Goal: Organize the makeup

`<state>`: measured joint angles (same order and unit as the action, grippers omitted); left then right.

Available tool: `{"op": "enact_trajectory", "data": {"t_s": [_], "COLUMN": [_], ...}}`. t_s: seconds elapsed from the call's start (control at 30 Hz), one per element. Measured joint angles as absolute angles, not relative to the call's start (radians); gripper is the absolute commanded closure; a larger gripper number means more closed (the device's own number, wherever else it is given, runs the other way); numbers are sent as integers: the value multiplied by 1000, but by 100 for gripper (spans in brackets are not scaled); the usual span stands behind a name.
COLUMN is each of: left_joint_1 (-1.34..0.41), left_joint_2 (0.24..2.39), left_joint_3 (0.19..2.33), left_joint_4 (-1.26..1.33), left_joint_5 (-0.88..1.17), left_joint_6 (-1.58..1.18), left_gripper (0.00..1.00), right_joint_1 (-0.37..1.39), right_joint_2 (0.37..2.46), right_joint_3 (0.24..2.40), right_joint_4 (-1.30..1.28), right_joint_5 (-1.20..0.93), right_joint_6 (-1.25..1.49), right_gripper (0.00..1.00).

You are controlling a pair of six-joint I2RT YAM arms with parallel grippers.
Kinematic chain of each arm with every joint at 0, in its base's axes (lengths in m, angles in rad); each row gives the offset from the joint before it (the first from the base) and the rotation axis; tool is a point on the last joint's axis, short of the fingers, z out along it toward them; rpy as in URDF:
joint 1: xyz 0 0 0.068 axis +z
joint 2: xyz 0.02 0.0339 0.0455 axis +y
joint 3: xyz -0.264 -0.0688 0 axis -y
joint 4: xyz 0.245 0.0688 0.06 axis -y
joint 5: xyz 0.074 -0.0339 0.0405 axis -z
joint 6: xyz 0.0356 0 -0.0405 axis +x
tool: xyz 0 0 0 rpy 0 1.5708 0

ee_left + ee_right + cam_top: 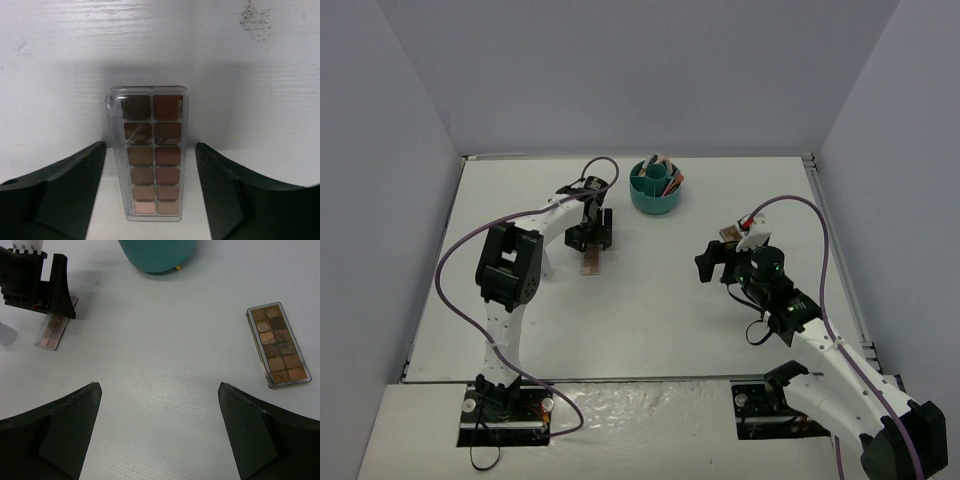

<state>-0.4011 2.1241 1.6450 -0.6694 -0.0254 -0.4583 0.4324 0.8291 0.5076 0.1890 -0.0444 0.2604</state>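
A clear eyeshadow palette [150, 155] with brown and pink pans lies flat on the white table. My left gripper [150, 147] is open and straddles its middle, with a gap on each side; from above the gripper [590, 238] sits over the palette [591, 263]. A second, gold-framed brown palette [277, 345] lies flat to the right of my right gripper [158, 385], which is open and empty above bare table. In the top view that palette [727, 232] is partly hidden by the right gripper [720, 252]. Several sticks [666, 172] stand in the teal cup. Tweezers are not visible.
The round teal divided cup [656, 198] stands at the back centre; its base shows in the right wrist view [155, 255]. The left gripper [37, 285] and the clear palette [51, 333] also show there. Grey walls surround the table.
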Motion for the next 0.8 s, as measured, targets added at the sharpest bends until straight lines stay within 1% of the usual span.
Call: {"op": "enact_trajectory", "data": {"t_s": [0.1, 0.17, 0.23, 0.27, 0.33, 0.43, 0.5, 0.6, 0.8], "left_joint_1": [-401, -401, -401, -401, -401, -401, -403, -406, -409], "left_joint_2": [2125, 2125, 2125, 2125, 2125, 2119, 2100, 2011, 1789], "left_joint_3": [1645, 1645, 1645, 1645, 1645, 1642, 1622, 1548, 1435], "left_joint_4": [-671, -673, -673, -673, -673, -660, -626, -548, -296], "left_joint_5": [-27, -27, -27, -27, -28, -28, -25, -7, 70], "left_joint_6": [-460, -462, -462, -462, -462, -459, -449, -423, -357], "left_gripper": [53, 59, 71, 74, 77, 78, 83, 88, 89], "right_joint_1": [432, 432, 432, 432, 432, 432, 432, 432, 432], "right_joint_2": [829, 829, 829, 829, 829, 829, 829, 829, 828], "right_joint_3": [508, 508, 507, 507, 507, 507, 507, 507, 507], "right_joint_4": [189, 189, 189, 189, 189, 189, 189, 189, 190], "right_joint_5": [-44, -44, -44, -44, -44, -44, -44, -44, -44], "right_joint_6": [261, 261, 261, 261, 261, 261, 261, 261, 261], "right_gripper": [0, 0, 0, 0, 0, 0, 0, 0, 0]}}
